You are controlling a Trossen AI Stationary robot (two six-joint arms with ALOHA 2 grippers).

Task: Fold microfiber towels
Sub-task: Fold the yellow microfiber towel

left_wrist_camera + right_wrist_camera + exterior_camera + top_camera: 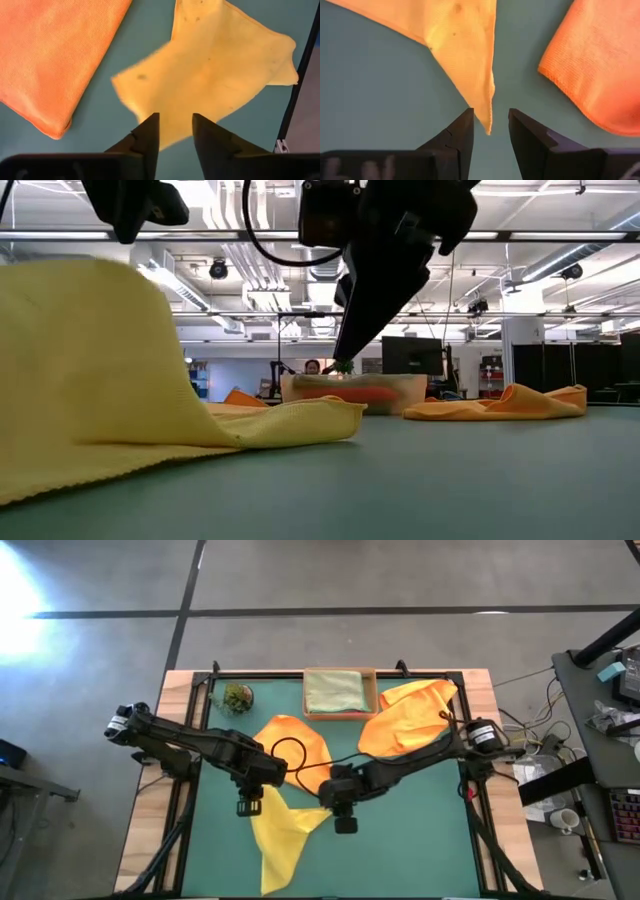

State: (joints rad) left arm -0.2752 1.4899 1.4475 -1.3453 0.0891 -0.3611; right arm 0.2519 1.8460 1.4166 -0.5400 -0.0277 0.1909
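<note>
Yellow towel (279,836) lies unfolded — both grippers, left (175,131) and right (490,125), hover spread above its corners; next, descend and pinch.

A green-matted table (420,850) carries a yellow towel (280,835) near its front edge, two orange towels (295,745) (410,718) mid-table, and a tray (340,712) and plant (238,697) at the back edge.

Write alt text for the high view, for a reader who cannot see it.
Seen from above, two dark arms meet over a green mat, the left tool and right tool both open above a crumpled yellow towel. Two orange towels lie behind them, one mid-table, one at the far right. A tan tray at the far edge holds a folded pale green towel.
</note>
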